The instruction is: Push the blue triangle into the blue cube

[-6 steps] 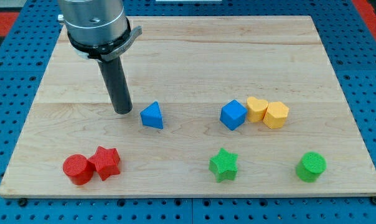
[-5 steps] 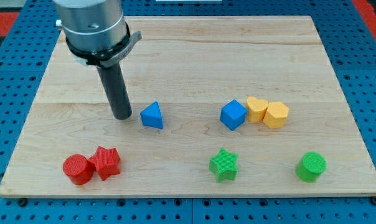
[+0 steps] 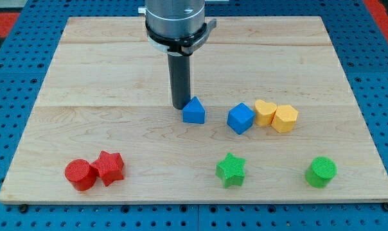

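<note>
- Since the earlier frames, blue triangle (image 3: 194, 111) has shifted toward the view's right, from board centre-left to near the blue cube (image 3: 241, 119); my tip (image 3: 180, 106) moved right with it.
- My tip now sits just at the triangle's upper-left edge, touching or nearly so; can't tell which.
- No jaws on this rig: straight dark rod only, nothing to open or close.
- Blue triangle is still apart from the blue cube, a visible strip of wooden board (image 3: 85, 77) between them. Cube lies to the triangle's right, slightly lower in view.
- Blue cube touches or almost touches the yellow heart (image 3: 265, 112) on its right; yellow hexagonal block (image 3: 285, 119) is pressed against the heart's right side.
- Those three unchanged from before.
- View's bottom left: red cylinder (image 3: 80, 174) and red star (image 3: 109, 167), touching each other.
- View's bottom centre: green star (image 3: 230, 169), standing alone, below the blue cube.
- View's bottom right: green cylinder (image 3: 322, 172), well apart from the rest.
- Bottom-row blocks haven't moved.
</note>
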{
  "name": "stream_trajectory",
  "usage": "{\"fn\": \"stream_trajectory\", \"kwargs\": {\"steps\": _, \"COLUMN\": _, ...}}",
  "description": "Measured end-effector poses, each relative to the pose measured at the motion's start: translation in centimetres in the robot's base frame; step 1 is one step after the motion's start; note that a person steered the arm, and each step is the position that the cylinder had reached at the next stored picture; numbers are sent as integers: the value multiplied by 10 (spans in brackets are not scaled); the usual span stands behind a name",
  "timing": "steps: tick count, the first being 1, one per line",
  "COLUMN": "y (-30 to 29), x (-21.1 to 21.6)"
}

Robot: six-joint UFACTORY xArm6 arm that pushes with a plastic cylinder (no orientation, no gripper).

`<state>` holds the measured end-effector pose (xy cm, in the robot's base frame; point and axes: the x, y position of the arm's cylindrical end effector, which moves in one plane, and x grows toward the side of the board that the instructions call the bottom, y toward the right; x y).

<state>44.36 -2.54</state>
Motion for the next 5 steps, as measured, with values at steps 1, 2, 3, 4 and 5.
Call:
{"fn": "stream_trajectory", "kwargs": {"steps": 1, "y": -21, "x": 11}}
{"fn": "stream_trajectory", "kwargs": {"steps": 2, "y": -26, "x": 24}}
{"fn": "stream_trajectory", "kwargs": {"steps": 3, "y": -16, "x": 26}}
{"fn": "stream_trajectory", "kwargs": {"steps": 4, "y": 20, "x": 25}}
{"fn": "stream_trajectory", "kwargs": {"steps": 5, "y": 61, "x": 20}}
